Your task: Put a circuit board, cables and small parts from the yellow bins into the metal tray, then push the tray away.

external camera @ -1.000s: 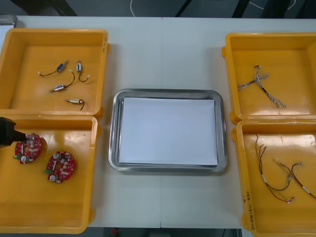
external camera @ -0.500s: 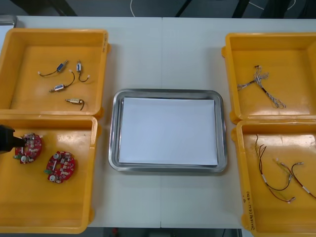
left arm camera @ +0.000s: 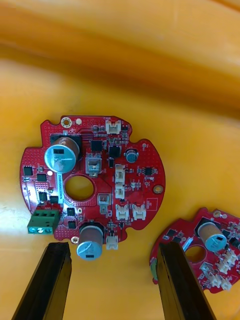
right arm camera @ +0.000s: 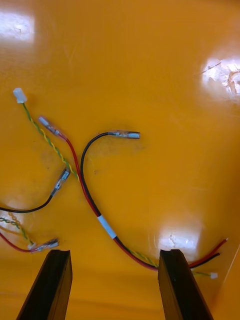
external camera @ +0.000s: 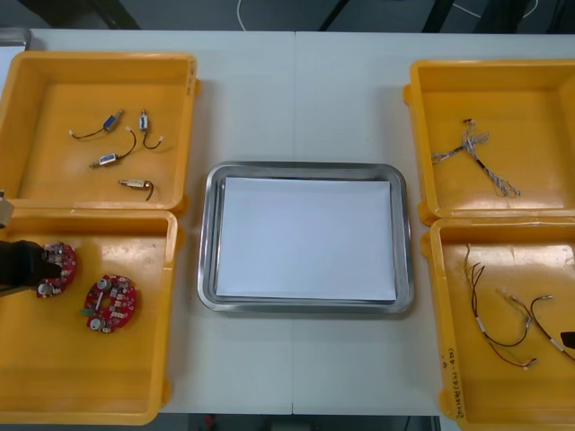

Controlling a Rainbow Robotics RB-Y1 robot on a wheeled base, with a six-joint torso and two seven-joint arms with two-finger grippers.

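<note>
Left wrist view: the left gripper (left arm camera: 114, 246), jaws spread, hangs over a round red circuit board (left arm camera: 92, 180) in the near yellow bin (external camera: 90, 377) left of the metal tray (external camera: 208, 233); a pinch could catch a tall component and tip it, or nudge the second board (left arm camera: 200, 255) just beside; right of the tray, the right gripper (right arm camera: 115, 252), likewise spread, hovers over crossed cables (right arm camera: 95, 200) in the near right bin (external camera: 503, 395), which may lift tangled; small metal parts (external camera: 112, 160) lie in the far left bin (external camera: 54, 99), a twisted cable (external camera: 476, 160) in the far right bin (external camera: 539, 99); the tray, white inside, holds nothing.

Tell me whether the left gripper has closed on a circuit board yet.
No: the left gripper stands open above the circuit board, which lies flat in the yellow bin.
</note>
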